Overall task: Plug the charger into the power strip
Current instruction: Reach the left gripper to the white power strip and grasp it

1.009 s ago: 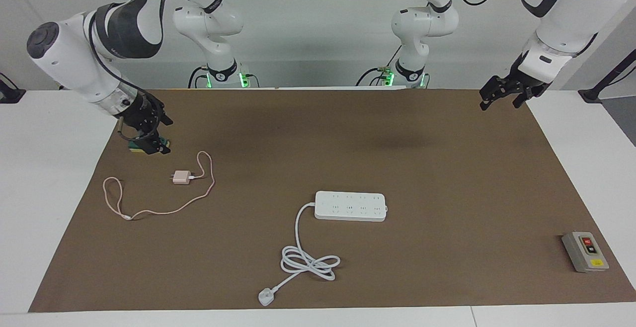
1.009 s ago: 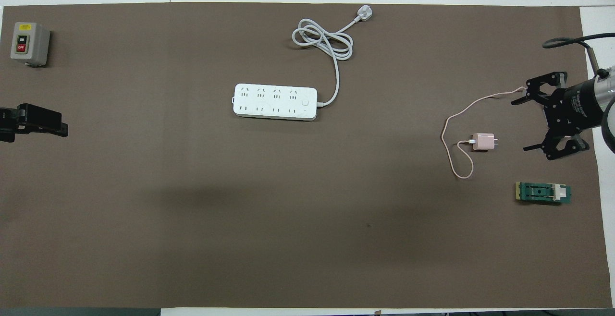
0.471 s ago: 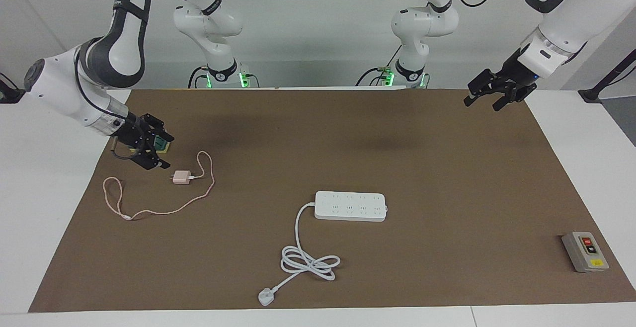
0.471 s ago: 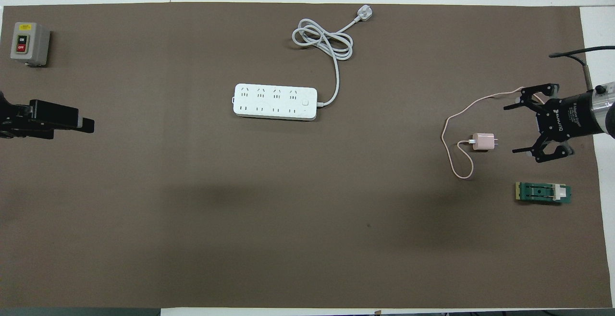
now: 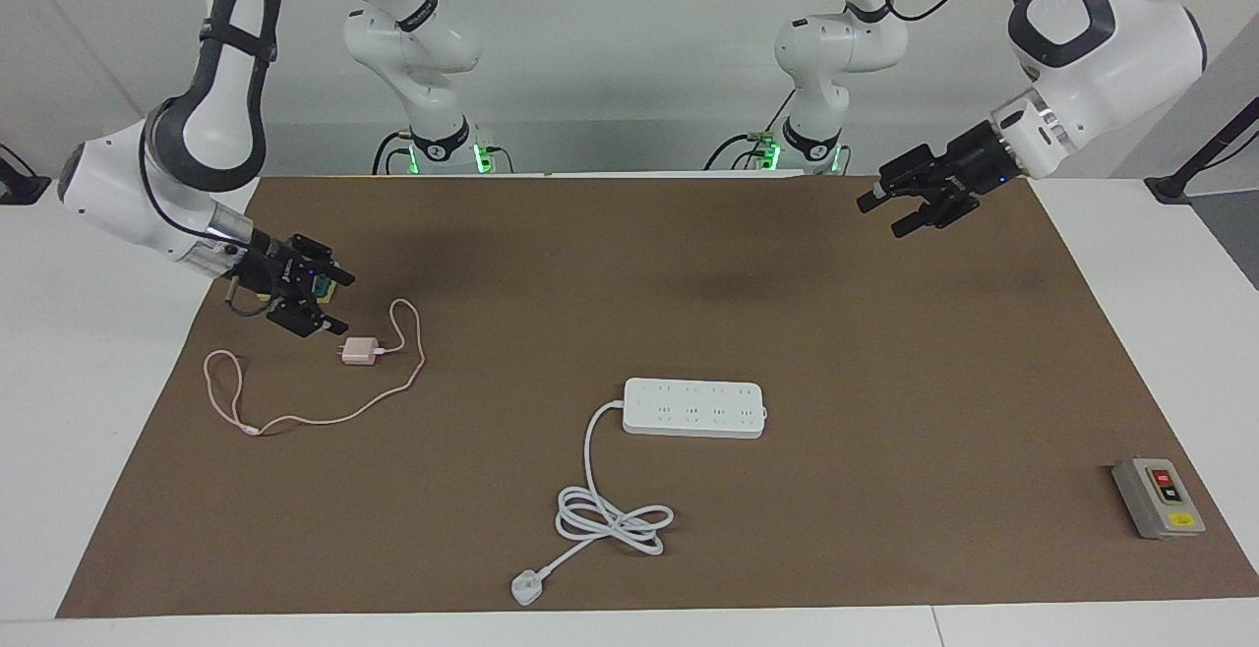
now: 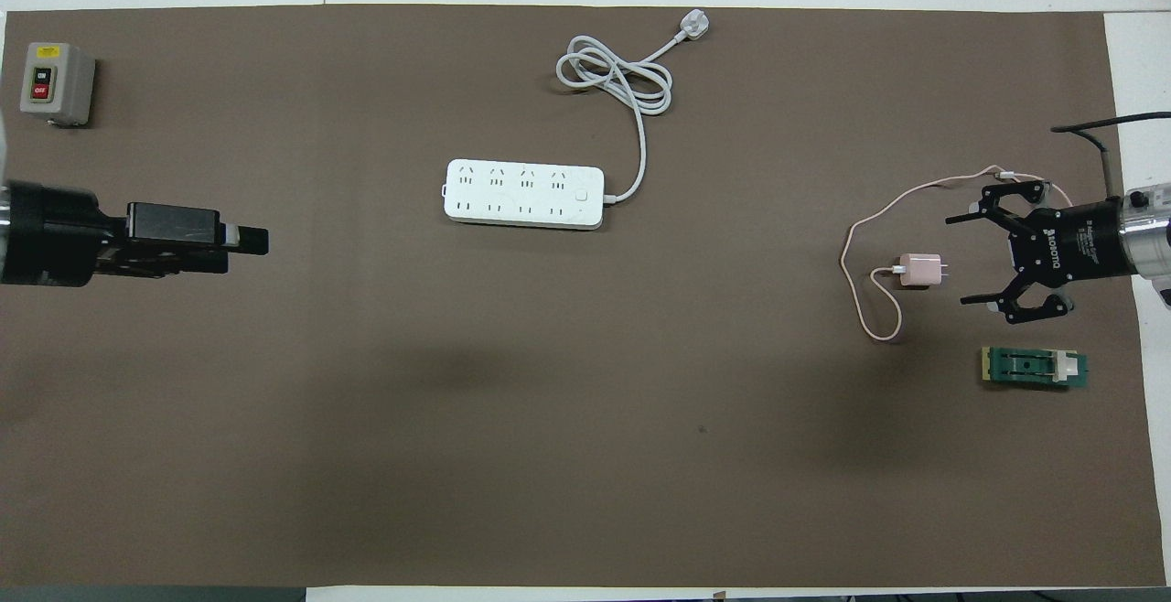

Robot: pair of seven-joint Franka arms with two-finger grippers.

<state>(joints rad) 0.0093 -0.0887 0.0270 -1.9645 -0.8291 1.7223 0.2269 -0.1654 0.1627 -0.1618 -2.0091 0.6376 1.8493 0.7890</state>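
Step in hand: right arm reaching for the charger; nothing gripped yet, by my reading.
Right gripper (image 6: 972,259): low over the mat at the right arm's end of the table, jaws spread wide and empty, pointed at the charger's pronged end, just short of it.
Charger (image 6: 919,270): small pink cube lying on its side on the mat, prongs toward the right gripper; well apart from the power strip.
Pink cable (image 6: 857,250): loops out of the cube's other face and curls back under the right gripper's wrist.
Power strip (image 6: 524,194): mid-table, flat, sockets up, its thick white cord (image 6: 640,131) running off to a coil and plug farther from the robots.
Left gripper (image 5: 890,212): raised over the mat at the left arm's end, nearer the robots than the strip; jaws look wide, holding nothing; moving toward the strip.
Doing it well: close across the cube's flat sides, not the prongs, so the prongs stay free for the socket; lift gently, as the trailing cable may drag.
Risk: green-and-yellow block (image 6: 1035,368) lies close by; keep clear.
Surface: brown mat (image 6: 585,456) over a white table, plain and flat.
Room: pale wall; a grey button box (image 6: 56,83) at the mat's corner.
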